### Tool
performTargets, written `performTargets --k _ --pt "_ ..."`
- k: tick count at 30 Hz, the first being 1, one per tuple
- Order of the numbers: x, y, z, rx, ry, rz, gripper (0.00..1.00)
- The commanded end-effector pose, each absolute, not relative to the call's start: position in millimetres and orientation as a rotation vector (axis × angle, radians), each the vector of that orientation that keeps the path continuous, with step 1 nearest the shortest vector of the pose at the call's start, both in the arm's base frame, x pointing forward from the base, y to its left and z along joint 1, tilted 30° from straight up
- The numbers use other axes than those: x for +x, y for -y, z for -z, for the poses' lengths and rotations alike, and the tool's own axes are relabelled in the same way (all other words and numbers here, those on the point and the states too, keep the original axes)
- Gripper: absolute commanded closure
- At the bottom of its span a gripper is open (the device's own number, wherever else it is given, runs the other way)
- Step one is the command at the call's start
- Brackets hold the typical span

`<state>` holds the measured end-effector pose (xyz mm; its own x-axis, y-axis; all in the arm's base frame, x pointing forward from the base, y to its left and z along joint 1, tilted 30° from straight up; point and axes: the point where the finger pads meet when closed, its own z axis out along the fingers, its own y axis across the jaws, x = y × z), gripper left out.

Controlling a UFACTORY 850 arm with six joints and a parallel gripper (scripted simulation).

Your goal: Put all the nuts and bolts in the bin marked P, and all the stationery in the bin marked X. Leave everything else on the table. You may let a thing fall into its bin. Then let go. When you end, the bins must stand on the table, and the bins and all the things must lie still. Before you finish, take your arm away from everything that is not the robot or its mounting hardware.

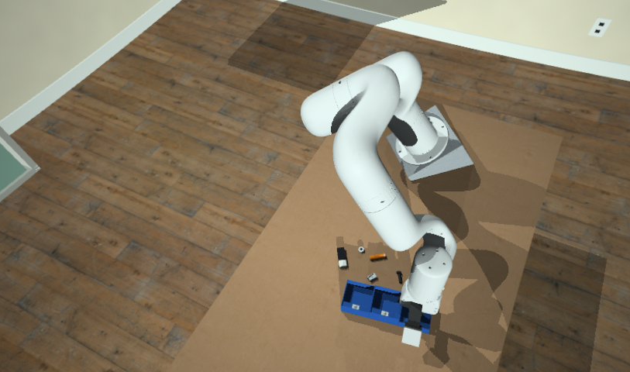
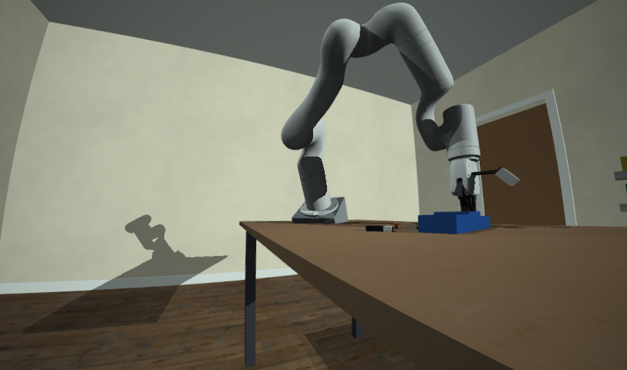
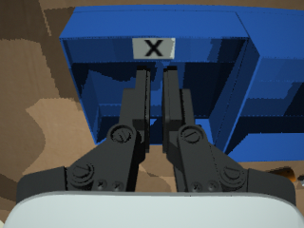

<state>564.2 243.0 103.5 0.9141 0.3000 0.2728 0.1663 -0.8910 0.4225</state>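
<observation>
Bin X (image 3: 159,22) lies straight under the gripper (image 3: 156,71). In the wrist view the two black fingers point down into its open mouth, just below the white X label (image 3: 154,47), with blue walls on either side. The fingers stand narrow and almost together, and through the thin slit between them you see only blue. Nothing shows in their grasp, so treat them as closed on nothing. From the side, the gripper (image 2: 466,203) has its tips at about the level of the blue bins' (image 2: 450,223) top edge.

The relation that matters to you now is where the loose things lie from those fingers. In the top view they all sit on the far side of the bin row (image 1: 355,294), toward the arm's base plate (image 1: 460,161) and left of the wrist:

- A small black bolt-like piece (image 1: 399,276) is nearest.
- A small grey piece (image 1: 372,277) is next.
- An orange stick (image 1: 377,256) lies with its long axis roughly left to right.
- A pale nut (image 1: 360,249) lies beyond the orange stick.
- A black-and-white block (image 1: 342,256) is farthest left, with its long axis running near to far.

My judgement is that you should lift clear of the bin walls before you travel, and open the fingers only once you are over the next piece. The neighbouring bin (image 3: 273,57) lies to the right in the wrist view, and its label is out of sight.
</observation>
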Motion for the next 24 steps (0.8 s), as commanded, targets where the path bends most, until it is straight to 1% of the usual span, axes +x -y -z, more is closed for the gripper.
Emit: performTargets --k 1,21,24 --pt "561.8 -246.3 -110.9 2.679 -0.34 -0.471 0.93" --pt "553.7 -253.8 -130.0 2.679 -0.34 -0.471 0.93" --pt "549.2 -257.9 -140.3 2.679 -0.34 -0.471 0.93"
